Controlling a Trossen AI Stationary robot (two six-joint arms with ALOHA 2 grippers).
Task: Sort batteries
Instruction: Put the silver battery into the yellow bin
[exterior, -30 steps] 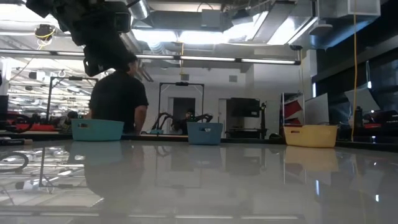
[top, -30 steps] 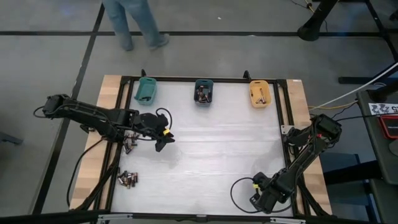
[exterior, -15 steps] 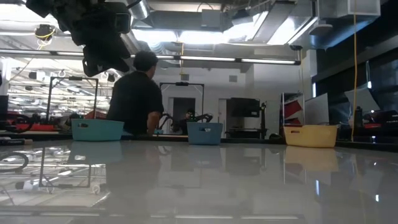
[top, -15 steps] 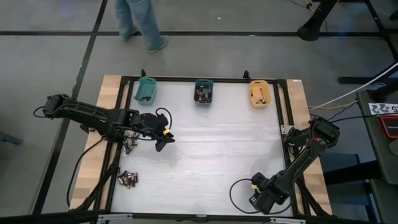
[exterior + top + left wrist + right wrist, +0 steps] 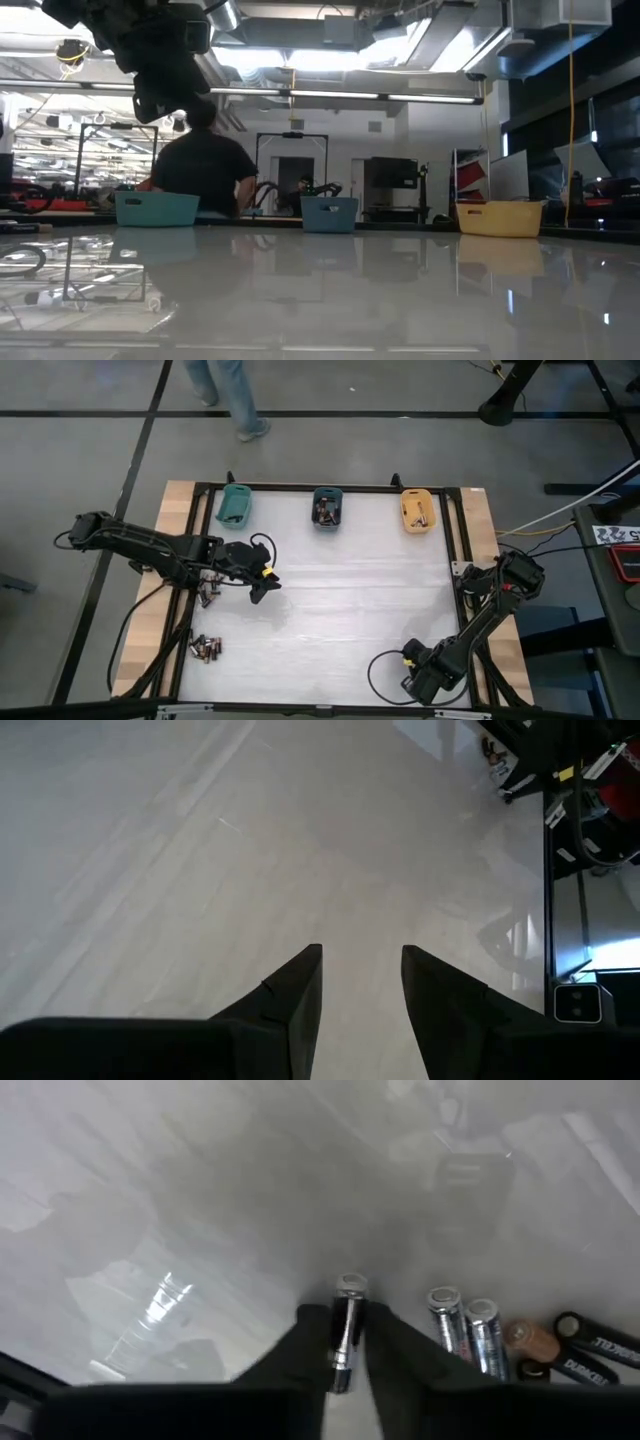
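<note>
- The right gripper (image 5: 347,1342) sits low at the near right corner of the table (image 5: 340,600), its fingers (image 5: 310,1335) pinched narrowly on one slim battery (image 5: 346,1325), silvery cap pointing out past the tips.
- Just beside that grip lie loose batteries (image 5: 465,1330): two silvery ones, a coppery one, and dark ones.
- To do this pickup well, I judge the lift should go straight up so the neighbours are not dragged, with the cell seated squarely between the pads before any swing toward the bins.
- The left gripper (image 5: 360,982) hovers over bare tabletop at the left-middle, fingers a narrow gap apart and holding nothing.
- More batteries lie in a small heap (image 5: 206,648) near the left front edge, and a few more (image 5: 208,596) under the left arm.
- Along the far edge stand three bins: the teal bin (image 5: 234,505) with contents I cannot make out, the blue bin (image 5: 327,507) holding several cells, and the orange bin (image 5: 417,510) holding a few.
- A person (image 5: 203,165) stands behind the table.
</note>
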